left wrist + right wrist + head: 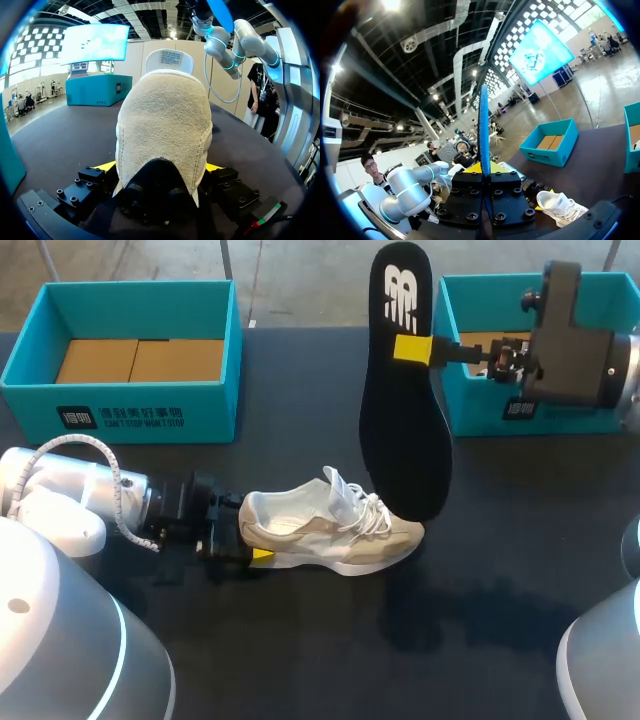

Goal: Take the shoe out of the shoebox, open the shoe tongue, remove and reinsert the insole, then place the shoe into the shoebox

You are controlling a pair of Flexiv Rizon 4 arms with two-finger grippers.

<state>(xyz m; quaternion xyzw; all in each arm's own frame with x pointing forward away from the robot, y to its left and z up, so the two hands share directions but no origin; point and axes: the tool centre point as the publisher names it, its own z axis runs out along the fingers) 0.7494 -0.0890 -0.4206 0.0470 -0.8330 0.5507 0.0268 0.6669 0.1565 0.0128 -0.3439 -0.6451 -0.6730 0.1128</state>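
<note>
Left gripper point(250, 548) clamps the heel of the sneaker point(335, 535) resting on the worktop point(300, 640); overhead, only one yellow tip shows. Right gripper point(413, 348) pinches the insole point(405, 430), held raised over the laces. Its arm masks part of the right shoebox point(470, 390).

This looks like a robot lab. Two big white robot arms, the left arm point(70, 490) and the right arm point(590, 350), reach over one dark surface point(300, 660). A left shoebox point(130, 415) and a right shoebox point(475, 400), both blue-green, sit on it.
</note>
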